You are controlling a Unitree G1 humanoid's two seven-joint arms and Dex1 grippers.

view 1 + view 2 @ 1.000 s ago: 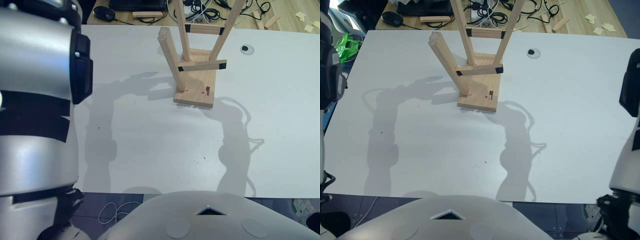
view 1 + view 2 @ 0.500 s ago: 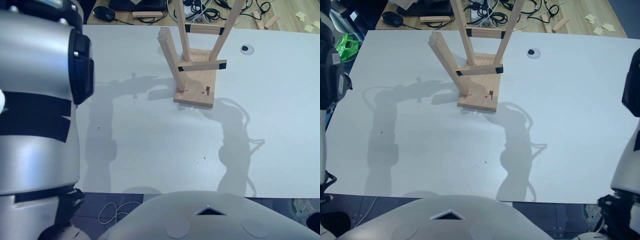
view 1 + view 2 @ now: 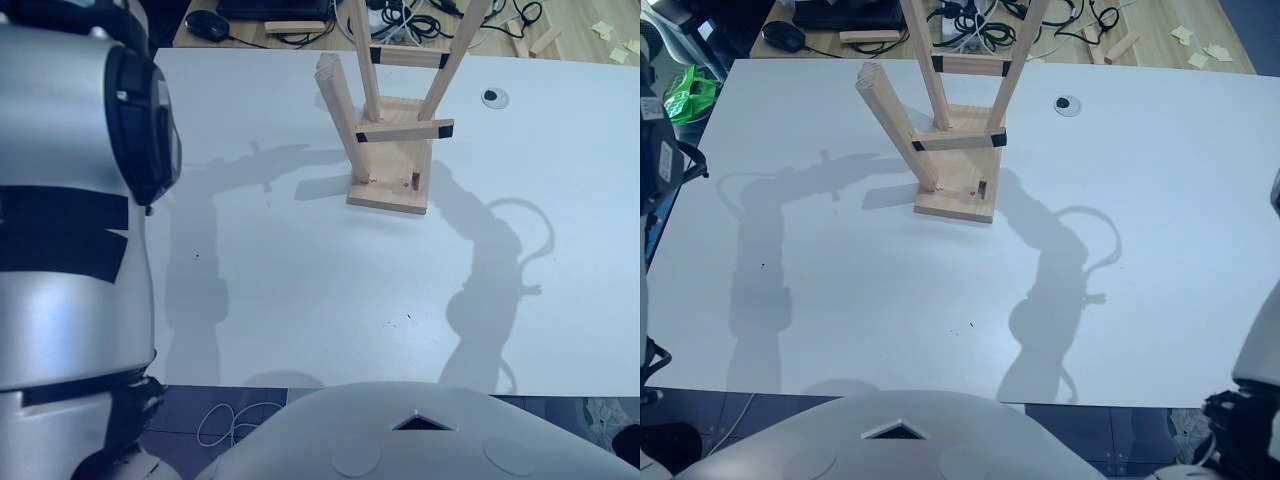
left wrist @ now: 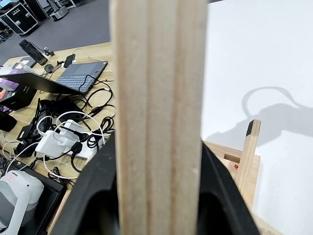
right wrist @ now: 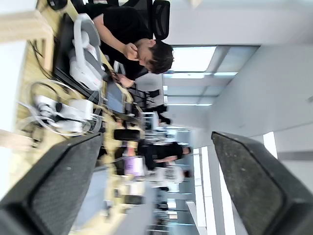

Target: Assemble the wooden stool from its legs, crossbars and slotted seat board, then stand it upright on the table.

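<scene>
pale wooden slotted seat board (image 3: 388,197) flat on white surface (image 3: 300,300), three legs (image 3: 342,120), two crossbars (image 3: 405,131) fitted | fourth pale wooden leg (image 4: 156,88) clenched in left pincer (image 4: 156,205) | right pincer (image 5: 156,186) spread, empty | apparently left: seat it, flip upright

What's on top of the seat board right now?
Three legs rise from the seat board, with two crossbars; one near slot is empty. The far legs' feet show just beyond the lower crossbar.
</scene>
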